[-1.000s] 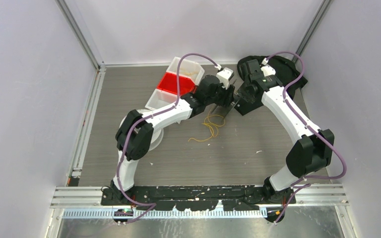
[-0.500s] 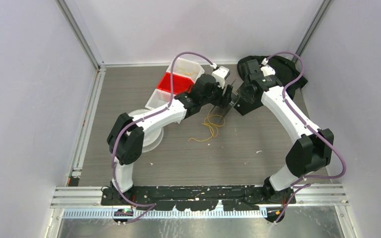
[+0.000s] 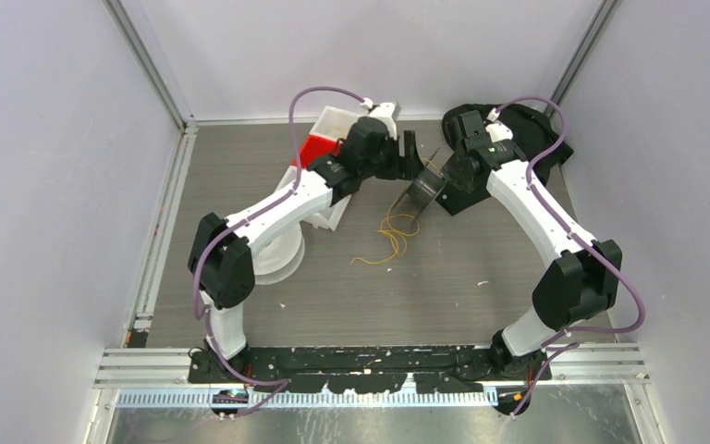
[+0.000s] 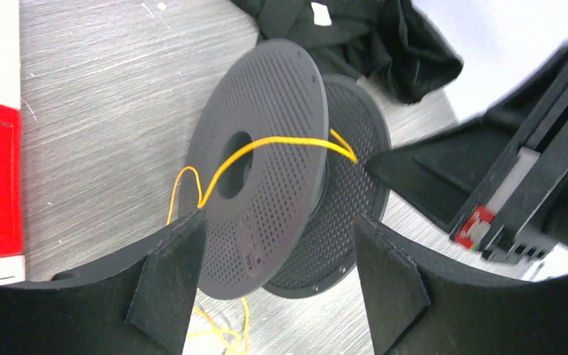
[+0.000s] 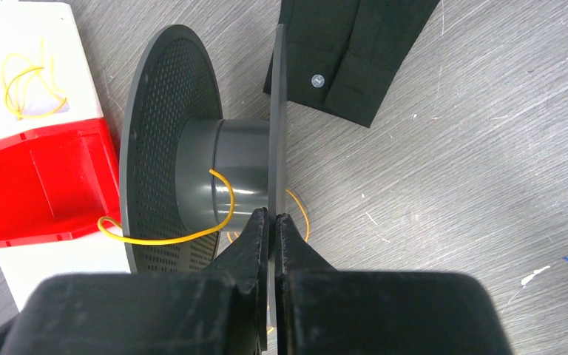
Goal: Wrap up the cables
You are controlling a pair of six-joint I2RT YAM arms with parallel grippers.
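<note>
One cable [image 5: 231, 201] on spool [image 5: 214, 159], R hand [image 5: 270, 216] pinching flange.

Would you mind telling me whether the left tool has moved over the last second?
Yes. The left tool has pulled left, away from the spool and toward the red bin.

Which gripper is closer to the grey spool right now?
Right. The right gripper is shut on the rim of one flange of the spool, touching it. The left gripper is open, facing the spool but apart from it.
</note>
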